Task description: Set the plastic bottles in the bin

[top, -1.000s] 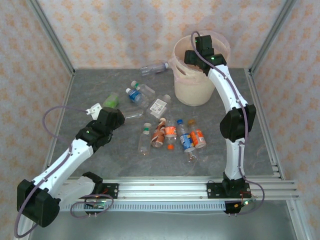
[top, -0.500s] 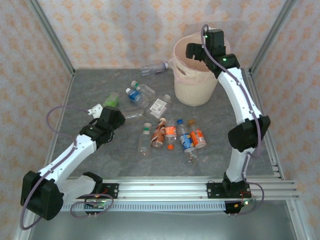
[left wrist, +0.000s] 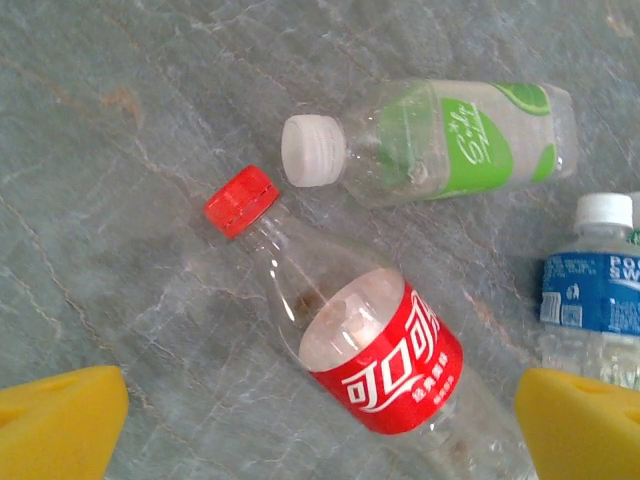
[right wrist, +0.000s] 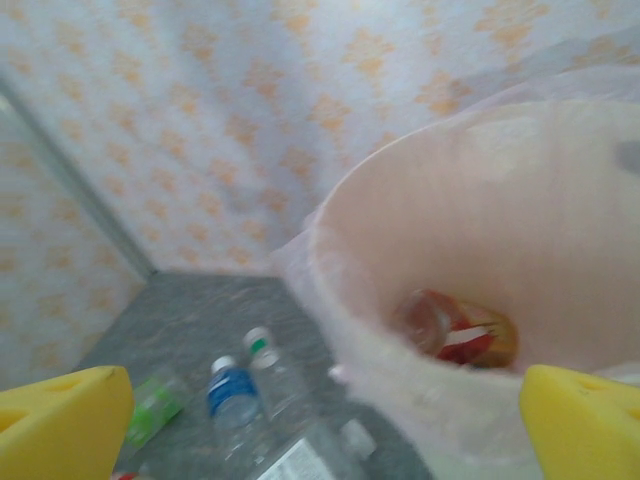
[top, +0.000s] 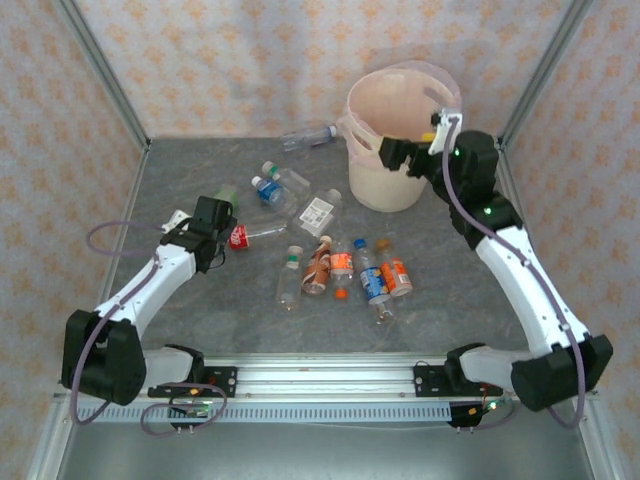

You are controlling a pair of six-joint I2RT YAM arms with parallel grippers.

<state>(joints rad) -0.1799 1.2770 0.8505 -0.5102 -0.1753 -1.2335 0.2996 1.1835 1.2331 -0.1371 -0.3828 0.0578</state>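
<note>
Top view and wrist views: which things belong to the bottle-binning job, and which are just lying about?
Job:
bin
red-label bottle
green-label bottle
blue-label bottle
cluster of bottles mid-table
clear bottle near the back wall
bottle inside the bin

Just there:
metal rail
purple cable
patterned walls

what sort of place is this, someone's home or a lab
Probably a robot test cell, not a home: an aluminium frame with patterned panels boxes in a grey table, where bottles lie scattered by a bin.
</note>
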